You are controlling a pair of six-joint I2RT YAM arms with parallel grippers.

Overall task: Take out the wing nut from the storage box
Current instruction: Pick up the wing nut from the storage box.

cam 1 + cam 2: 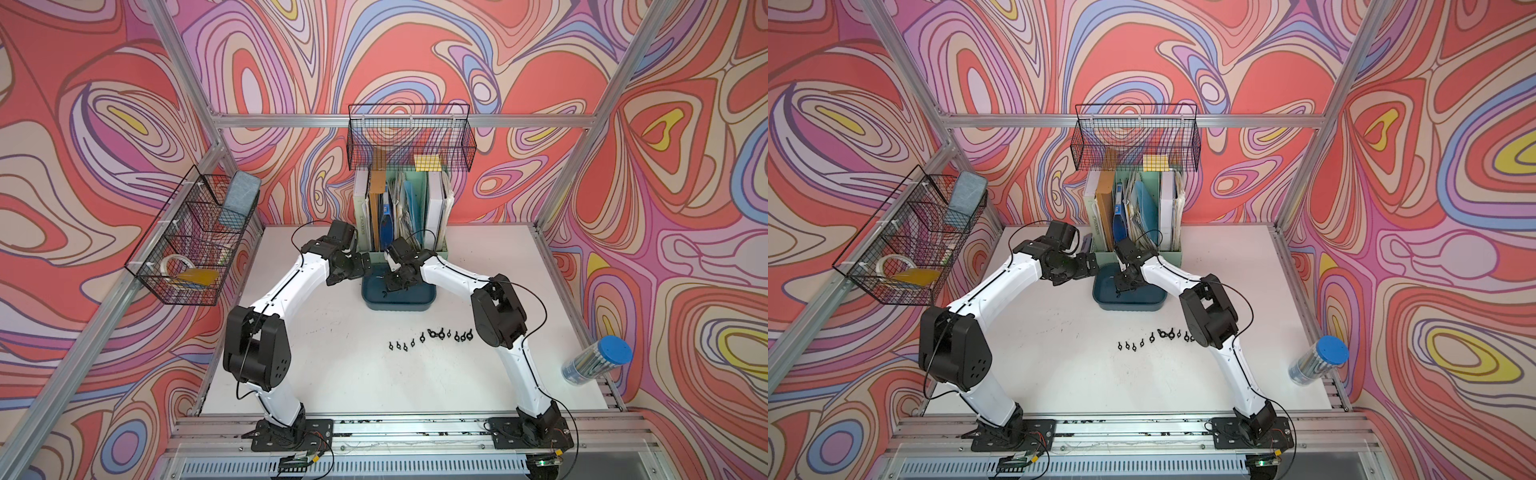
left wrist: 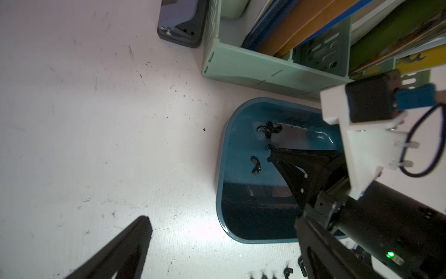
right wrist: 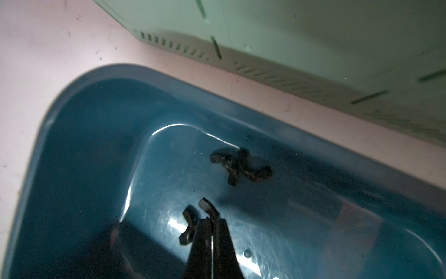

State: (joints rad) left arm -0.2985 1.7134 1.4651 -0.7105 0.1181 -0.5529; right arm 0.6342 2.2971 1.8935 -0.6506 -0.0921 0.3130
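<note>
**Item:** wing nut [image 3: 207,207], black.
**Location:** inside the storage box [image 1: 399,306], just above its floor.
**Hold:** the right gripper [image 3: 212,221] had its jaws fully closed on one wing, apparently ready to lift it out.
**Also in the box:** loose nuts [image 3: 239,166], two of them crossed.
**Left gripper** [image 1: 366,266]: jaws wide and empty, waiting beside the box rim.
**On the counter** [image 1: 332,374]: a row of nuts [image 1: 432,337], likely marking the set-down spot.

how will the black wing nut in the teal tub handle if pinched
The small black wing nut is tiny, so probably light. Its thin wings could twist when pinched. The glossy dark teal plastic tub likely lets it skid.
</note>
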